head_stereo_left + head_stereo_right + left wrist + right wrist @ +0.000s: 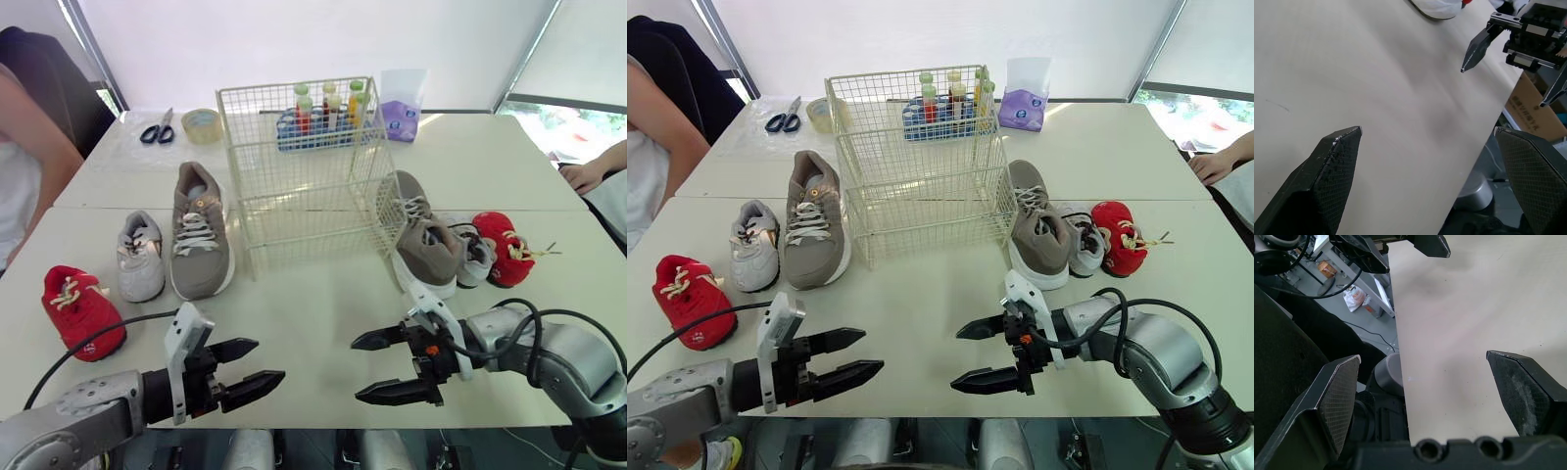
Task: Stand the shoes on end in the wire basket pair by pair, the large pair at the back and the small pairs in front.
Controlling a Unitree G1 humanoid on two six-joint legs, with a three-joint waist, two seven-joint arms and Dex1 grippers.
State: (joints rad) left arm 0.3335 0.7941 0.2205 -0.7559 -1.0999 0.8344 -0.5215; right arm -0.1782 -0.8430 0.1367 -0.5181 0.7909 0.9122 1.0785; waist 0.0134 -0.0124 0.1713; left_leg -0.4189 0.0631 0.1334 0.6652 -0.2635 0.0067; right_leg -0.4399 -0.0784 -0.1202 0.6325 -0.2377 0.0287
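Note:
An empty wire basket [304, 176] stands mid-table. To its left lie a large taupe shoe [199, 231], a small grey shoe [140, 257] and a small red shoe [81, 310]. To its right lie the other taupe shoe [423, 238], a grey shoe [474, 248] and a red shoe [506, 247]. My left gripper [247, 364] hovers open over the table's front edge, holding nothing. My right gripper [378, 367] faces it, also open and empty; both of its fingers [1475, 49] show in the left wrist view.
Behind the basket sit a blue tray of small bottles [323, 110], a purple tissue pack [400, 110], a tape roll [201, 124] and scissors [158, 129]. A person's arm [34, 157] is at the far left, a hand [586, 174] at the far right.

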